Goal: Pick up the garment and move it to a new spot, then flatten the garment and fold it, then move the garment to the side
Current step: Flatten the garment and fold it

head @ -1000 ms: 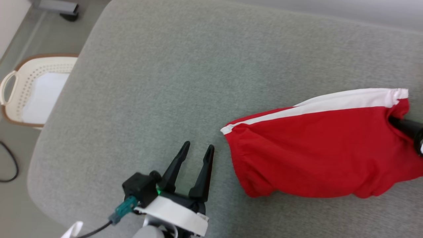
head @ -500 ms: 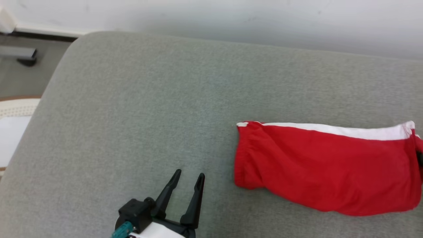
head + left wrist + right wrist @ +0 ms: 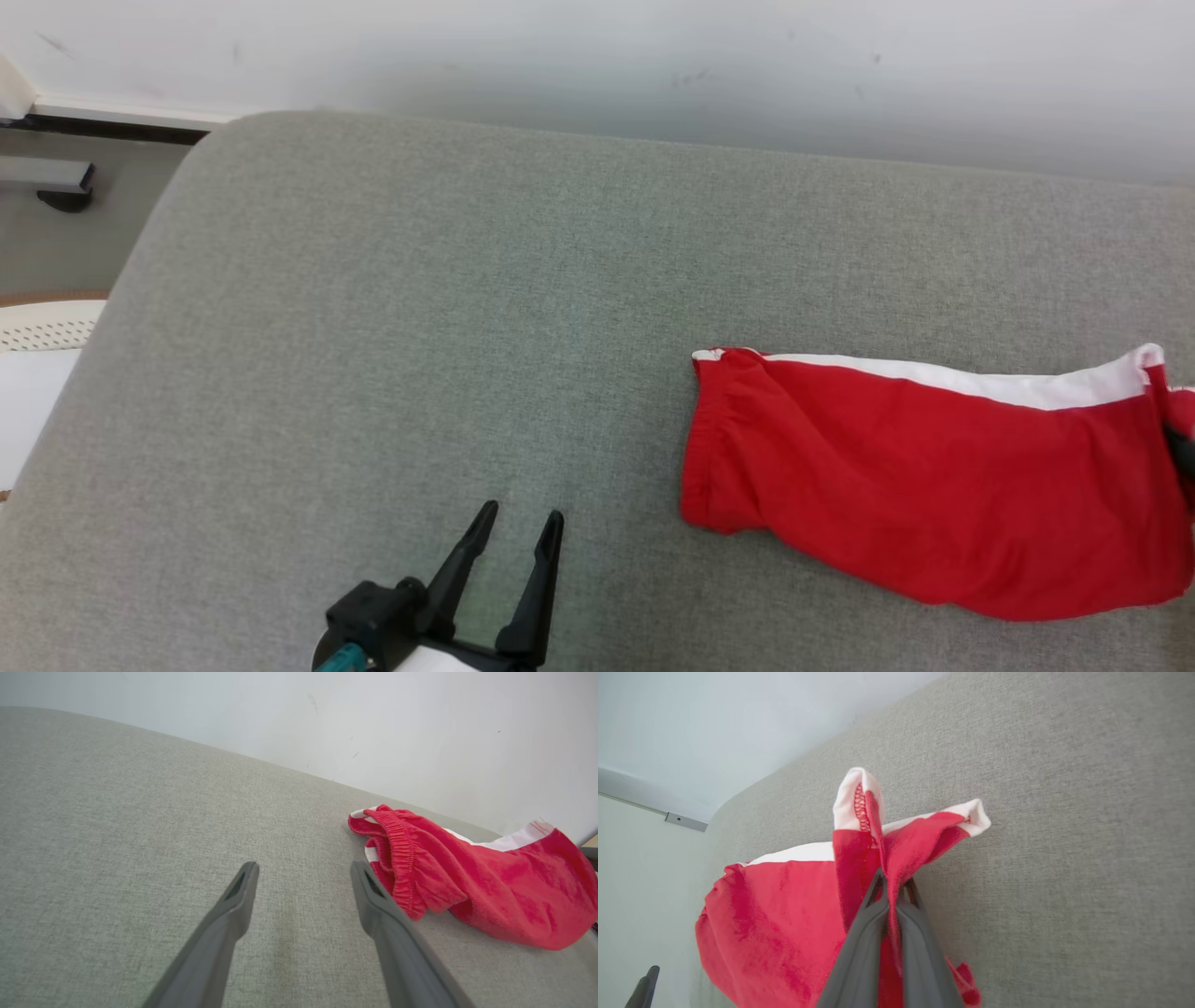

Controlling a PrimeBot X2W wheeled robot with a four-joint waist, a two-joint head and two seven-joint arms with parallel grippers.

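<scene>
Right end effector (image 3: 892,883), clamped on garment (image 3: 775,914) corner

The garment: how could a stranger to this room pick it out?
Find the wide grey cushion below the white wall. On its right side lies the garment, one end pinched in the jaws of the right gripper. It alone is bright red, with a white stripe along one edge.

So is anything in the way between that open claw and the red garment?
Nothing visible. Bare grey cushion lies between the open left gripper and the near, elastic end of the red garment. The right gripper is shut on its other end.
</scene>
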